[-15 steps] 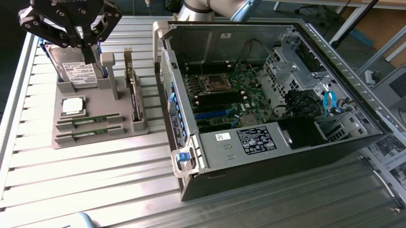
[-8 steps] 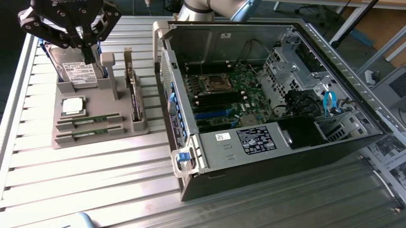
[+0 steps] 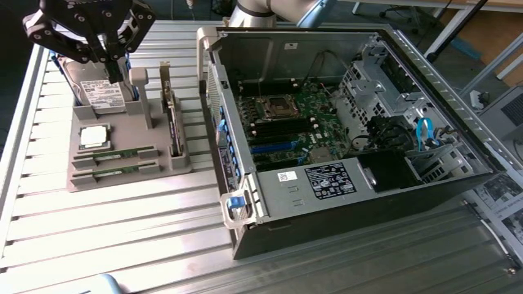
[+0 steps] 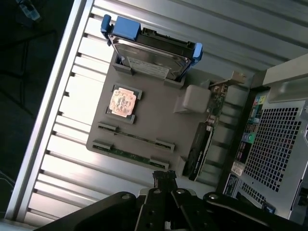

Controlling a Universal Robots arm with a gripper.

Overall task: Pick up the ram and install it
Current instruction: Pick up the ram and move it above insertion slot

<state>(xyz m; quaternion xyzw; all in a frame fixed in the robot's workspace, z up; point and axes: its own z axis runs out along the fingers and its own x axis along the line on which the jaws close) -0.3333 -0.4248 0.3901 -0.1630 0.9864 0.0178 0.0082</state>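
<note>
Nearest in the exterior view, the slatted metal worktop (image 3: 122, 233) is seen. An open computer case (image 3: 368, 196) is laid on it at the exterior view's right, with its motherboard (image 3: 298, 113) exposed. Just beside the case a grey tray (image 3: 131, 138) is set. In the tray's nearest slots the ram (image 3: 114, 173) is held as two green sticks, parallel and just apart. Beyond them a square processor (image 3: 92, 136) is seated. An expansion card (image 3: 173, 122) is stood along the tray's edge between the sticks and the case. Farthest back, a hard drive (image 3: 102, 92) is propped up, and over it the gripper (image 3: 112, 72) is hung, its fingers pressed together on nothing, well apart from the ram.
</note>
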